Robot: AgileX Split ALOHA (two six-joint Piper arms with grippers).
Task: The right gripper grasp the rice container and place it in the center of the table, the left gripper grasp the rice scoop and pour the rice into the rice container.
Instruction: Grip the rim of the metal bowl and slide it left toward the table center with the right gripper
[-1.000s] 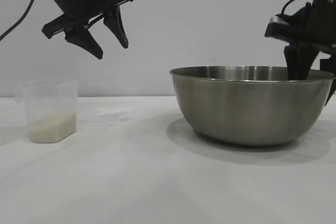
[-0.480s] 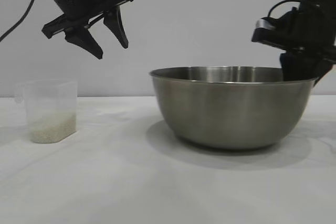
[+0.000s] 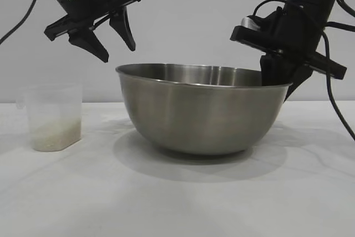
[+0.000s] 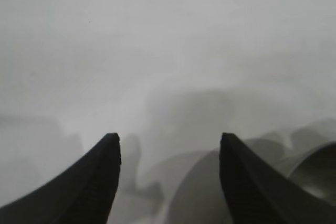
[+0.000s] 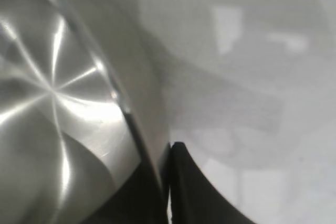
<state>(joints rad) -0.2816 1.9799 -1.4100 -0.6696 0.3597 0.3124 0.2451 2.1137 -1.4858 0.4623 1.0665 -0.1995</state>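
The right claw (image 3: 283, 81) pinches the right rim of the rice container (image 3: 199, 112), which sits mid-desk (image 3: 177, 203). Left of it stands the rice scoop (image 3: 52, 117), rice (image 3: 54, 136) inside, open room between. Above, the left claw (image 3: 113, 40) hangs half-spread, empty.

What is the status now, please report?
Right end effector shut on rice container rim. Left end effector open, above rice scoop, empty. Rice in scoop. Nothing in the way.

Steel rice container (image 3: 202, 109) sits mid-table (image 3: 177, 203); frosted rice scoop (image 3: 54, 117) holding rice (image 3: 54, 137) stands left.
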